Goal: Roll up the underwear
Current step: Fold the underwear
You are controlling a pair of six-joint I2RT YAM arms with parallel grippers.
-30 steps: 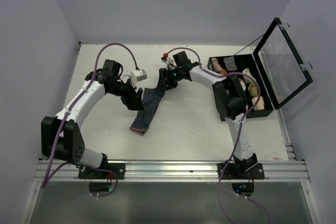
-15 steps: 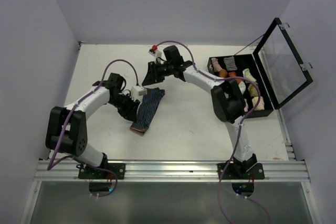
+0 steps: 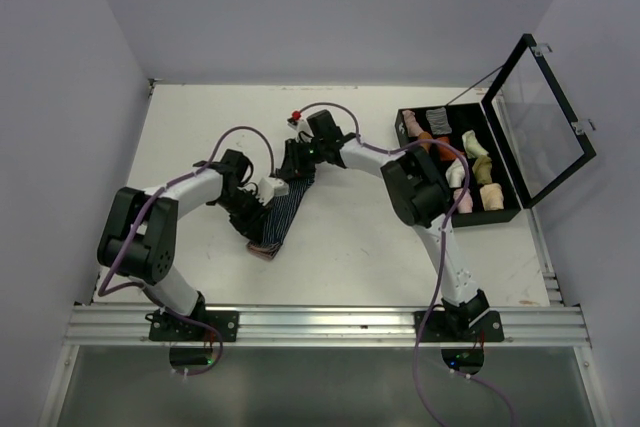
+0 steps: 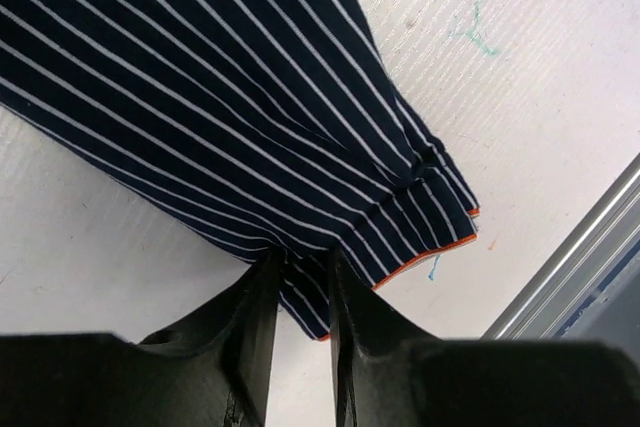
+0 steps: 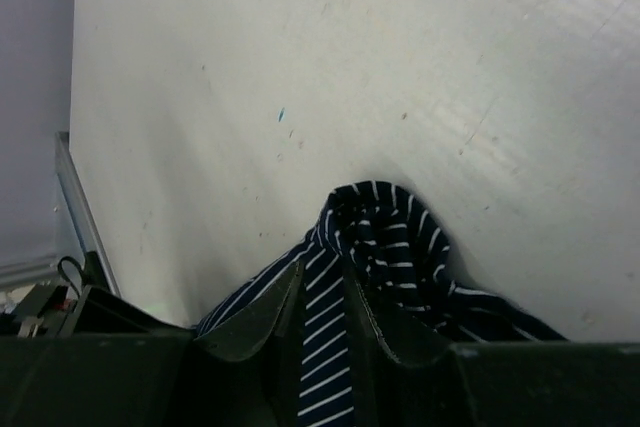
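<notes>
The soft, limp underwear (image 3: 283, 209) was pinched by left fingers (image 4: 250, 337) at its seven-o'clock edge, right fingers (image 5: 250, 325) at one o'clock.

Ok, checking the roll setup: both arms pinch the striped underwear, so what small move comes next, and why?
Probably draw the right fingers slightly away from the left fingers to flatten the underwear: its far end is bunched where they pinch it, and the left pair holds an edge near the orange-trimmed end.
</notes>
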